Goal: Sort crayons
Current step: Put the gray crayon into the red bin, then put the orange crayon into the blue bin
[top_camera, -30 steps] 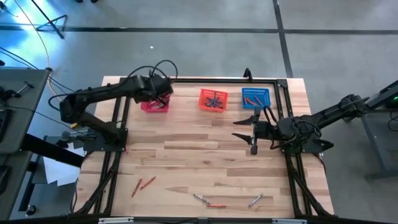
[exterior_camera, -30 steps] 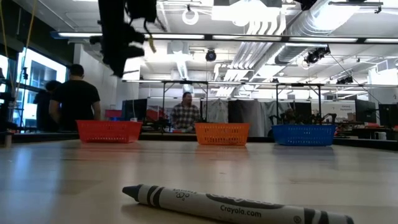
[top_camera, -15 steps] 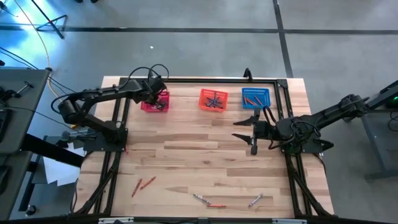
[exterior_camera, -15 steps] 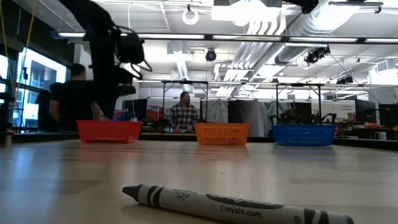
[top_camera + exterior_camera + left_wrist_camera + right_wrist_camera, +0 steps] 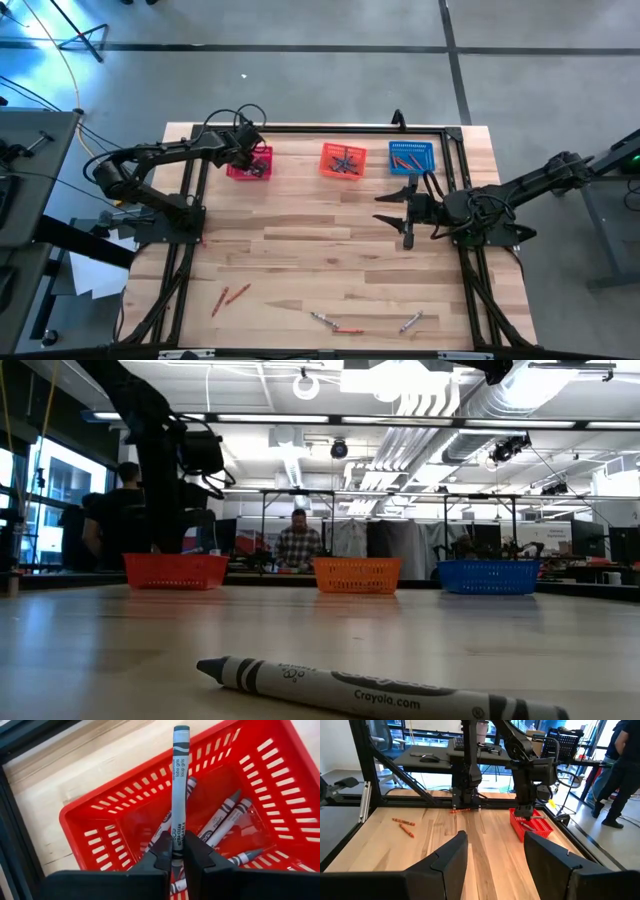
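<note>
My left gripper (image 5: 177, 850) is over the red basket (image 5: 100, 805) at the table's far left (image 5: 250, 165), shut on a grey crayon (image 5: 180, 780). Several grey crayons (image 5: 225, 817) lie in that basket. My right gripper (image 5: 495, 850) hovers open above the table's right middle (image 5: 392, 205), pointing toward the left edge, with nothing between its fingers. An orange basket (image 5: 342, 160) and a blue basket (image 5: 411, 156), each with crayons in it, stand along the far edge. Loose crayons lie near the front: red-orange ones (image 5: 230, 297), a grey and an orange one (image 5: 335, 324), and a grey one (image 5: 411, 321). My left gripper pinches the grey crayon's near end (image 5: 178, 832) between its two fingertips. The fingers slant down from the table's left side, and the crayon sticks out crosswise to them. Most of its length sticks out from the fingertips over the red basket's inside.
A black frame (image 5: 330, 128) runs along the table's far and side edges, behind the baskets. One grey crayon (image 5: 380, 695) lies close to the low camera. Bare wood spans the table's middle (image 5: 310, 235). People stand in the room beyond the table.
My left gripper has come down from well above the table to just over the red basket, shifting a little toward the left edge and tipping more steeply downward. It has stayed shut on the grey crayon.
</note>
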